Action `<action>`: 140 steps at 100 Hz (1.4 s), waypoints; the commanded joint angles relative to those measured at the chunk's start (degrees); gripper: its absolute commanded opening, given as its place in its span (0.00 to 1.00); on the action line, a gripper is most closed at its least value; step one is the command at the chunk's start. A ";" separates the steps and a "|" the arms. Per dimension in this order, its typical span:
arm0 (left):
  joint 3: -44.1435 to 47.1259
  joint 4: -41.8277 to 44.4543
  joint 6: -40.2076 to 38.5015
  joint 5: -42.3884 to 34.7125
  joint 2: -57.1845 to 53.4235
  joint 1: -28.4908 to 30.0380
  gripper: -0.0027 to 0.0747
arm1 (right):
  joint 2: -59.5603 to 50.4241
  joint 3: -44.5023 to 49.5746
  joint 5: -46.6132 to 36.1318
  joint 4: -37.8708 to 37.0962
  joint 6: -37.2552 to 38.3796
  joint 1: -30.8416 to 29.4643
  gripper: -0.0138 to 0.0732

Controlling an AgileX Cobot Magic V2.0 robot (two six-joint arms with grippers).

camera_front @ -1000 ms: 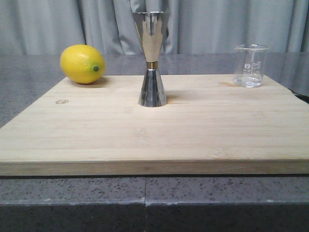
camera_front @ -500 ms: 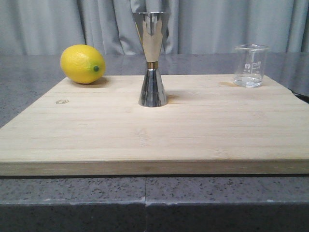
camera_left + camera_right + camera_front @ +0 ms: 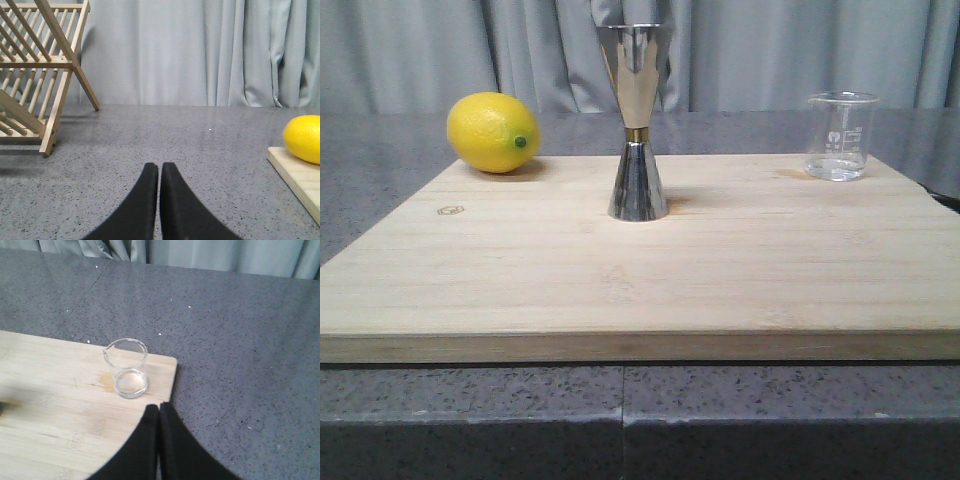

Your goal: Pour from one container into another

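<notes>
The small clear glass beaker (image 3: 839, 136) stands upright at the far right corner of the wooden board (image 3: 640, 270), with a little clear liquid in its bottom. The tall steel jigger (image 3: 636, 122) stands upright near the board's middle back. In the right wrist view the beaker (image 3: 128, 369) sits just beyond my right gripper (image 3: 158, 407), which is shut on nothing over the board's corner. My left gripper (image 3: 159, 167) is shut and empty above the grey counter, to the left of the board. Neither gripper appears in the front view.
A yellow lemon (image 3: 492, 132) lies at the board's far left corner, also seen as the lemon (image 3: 303, 138) in the left wrist view. A wooden dish rack (image 3: 35, 70) stands on the grey counter (image 3: 175, 135) off to the left. Grey curtains hang behind.
</notes>
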 commanded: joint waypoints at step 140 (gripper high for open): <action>1.64 -0.01 -0.15 -4.30 -1.22 0.22 0.01 | -42.91 38.99 -23.42 1.24 -0.29 -12.83 0.09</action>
